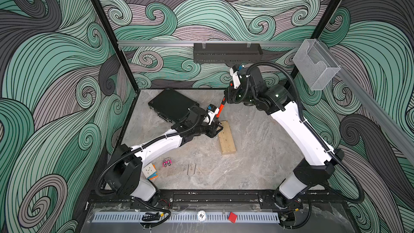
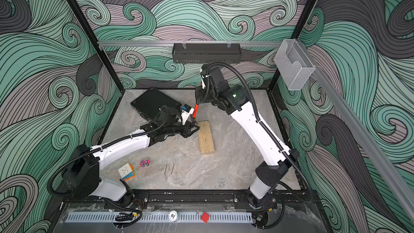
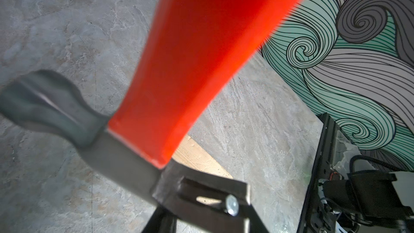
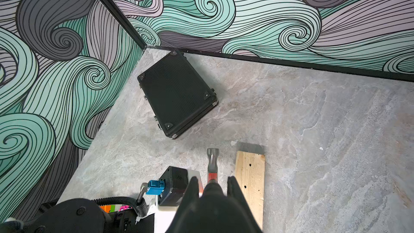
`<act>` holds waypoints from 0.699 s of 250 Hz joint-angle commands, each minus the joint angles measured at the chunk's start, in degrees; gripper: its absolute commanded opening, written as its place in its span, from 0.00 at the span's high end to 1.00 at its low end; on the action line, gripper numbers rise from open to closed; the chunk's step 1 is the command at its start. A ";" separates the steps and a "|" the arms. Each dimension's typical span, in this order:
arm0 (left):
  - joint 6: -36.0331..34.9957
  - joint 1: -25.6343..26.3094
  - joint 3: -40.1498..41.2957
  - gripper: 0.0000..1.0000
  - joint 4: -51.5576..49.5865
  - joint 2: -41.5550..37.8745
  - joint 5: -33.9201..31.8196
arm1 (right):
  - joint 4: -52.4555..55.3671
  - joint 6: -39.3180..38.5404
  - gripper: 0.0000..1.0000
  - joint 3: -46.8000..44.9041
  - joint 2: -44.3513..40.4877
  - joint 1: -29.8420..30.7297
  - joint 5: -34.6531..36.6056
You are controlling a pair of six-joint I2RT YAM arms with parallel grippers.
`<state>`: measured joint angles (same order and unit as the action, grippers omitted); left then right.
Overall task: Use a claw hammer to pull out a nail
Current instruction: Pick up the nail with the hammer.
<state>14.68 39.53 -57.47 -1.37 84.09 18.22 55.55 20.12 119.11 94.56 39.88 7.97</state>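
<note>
My right gripper [image 1: 226, 99] [image 4: 212, 181] is shut on the black handle of the claw hammer [image 1: 220, 109], which slopes down to the far left corner of a wooden block [image 1: 226, 140]. Its grey head [image 4: 212, 158] hangs just beside the block [image 4: 249, 175]. In the left wrist view the orange neck [image 3: 201, 63] fills the middle, and the nail [image 3: 231, 205] sits with its shiny head caught in the claw's slot. My left gripper [image 1: 220, 127] [image 3: 205, 209] is right under the claw, jaws apart on either side of the nail, tips hidden by the claw.
A black case [image 1: 171, 106] lies at the back left. Near the left arm's base are a colour cube [image 1: 150, 171], a pink toy [image 1: 167, 162] and two loose nails [image 1: 191, 170]. A black shelf [image 1: 227, 52] hangs on the back wall.
</note>
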 commanded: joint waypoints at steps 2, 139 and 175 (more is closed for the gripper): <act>-1.03 0.17 -0.16 0.69 1.02 -2.06 -0.32 | -3.56 0.89 1.00 1.59 -3.09 -0.10 1.09; -0.27 0.39 -0.27 0.91 -0.03 -2.44 -1.25 | -3.96 0.58 0.99 1.92 -2.72 -0.35 1.70; -0.27 0.40 -0.48 0.92 -0.12 -2.38 -1.18 | -3.96 0.89 1.00 2.09 -2.70 -0.41 1.71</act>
<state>14.59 39.81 -57.25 -1.39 83.02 17.80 55.44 20.18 119.11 94.28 39.62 9.02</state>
